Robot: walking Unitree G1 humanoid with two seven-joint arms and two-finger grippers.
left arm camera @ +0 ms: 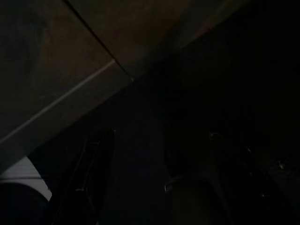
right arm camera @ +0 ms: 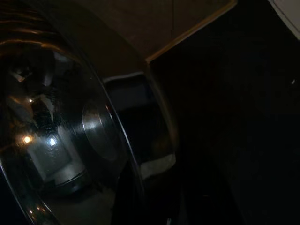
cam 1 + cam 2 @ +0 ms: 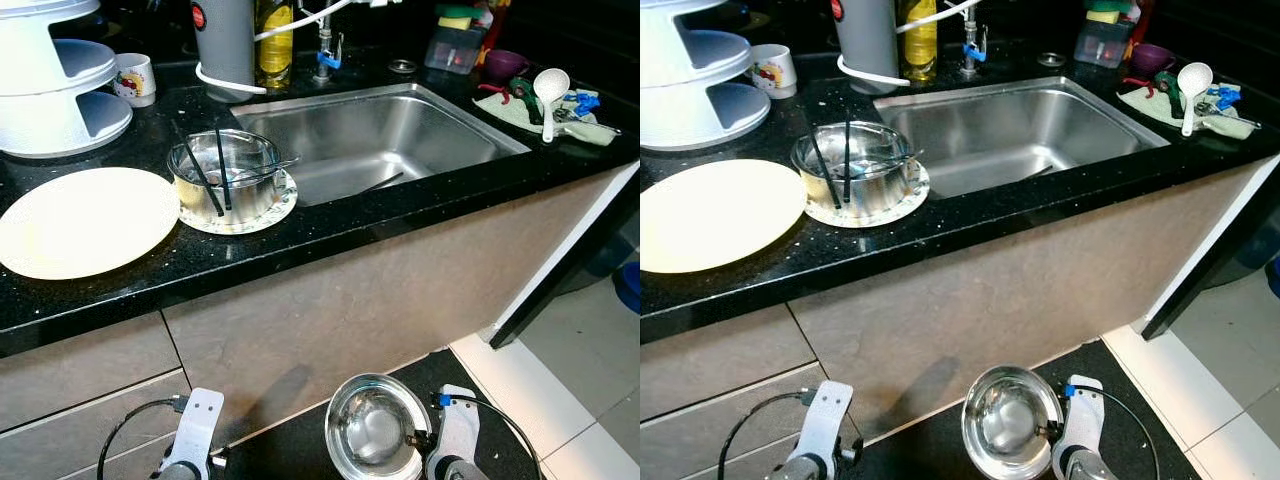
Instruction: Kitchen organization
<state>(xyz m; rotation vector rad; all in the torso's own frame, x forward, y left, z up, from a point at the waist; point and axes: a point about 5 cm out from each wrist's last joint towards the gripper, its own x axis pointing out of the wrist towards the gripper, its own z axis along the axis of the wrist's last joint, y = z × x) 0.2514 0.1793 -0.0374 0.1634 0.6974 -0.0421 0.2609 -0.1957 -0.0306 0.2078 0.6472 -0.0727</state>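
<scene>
Across the upper half of the left eye view, a black speckled surface (image 3: 330, 235) runs from left to right, with a stainless sink (image 3: 380, 140) sunk into it at upper centre. Left of the sink, a steel pot (image 3: 222, 175) stands on a patterned plate (image 3: 262, 214), with black chopsticks (image 3: 205, 180) and other utensils leaning inside it. A large cream plate (image 3: 85, 220) lies at the left edge, below a white tiered rack (image 3: 55, 95) and a small printed mug (image 3: 134, 78) in the upper left corner. At upper right, a white ladle (image 3: 549, 95) rests on a cloth (image 3: 520, 112) beside a purple cup (image 3: 505, 63). Low in the frame, the right gripper (image 3: 415, 440) holds a steel bowl (image 3: 372, 425) by its rim in front of the cabinet, above a dark floor mat (image 3: 300, 445); the left gripper (image 3: 190, 460) hangs at lower left.

The right eye view shows the same scene, the bowl at bottom centre and the sink at upper centre.

The left wrist view is very dark: two black fingers (image 1: 96, 173) stand spread apart, nothing between them, over the mat and the cabinet base.

The right wrist view has the bowl's shiny inside across the left half of the frame, with the fingers pinching its rim at lower centre.
</scene>
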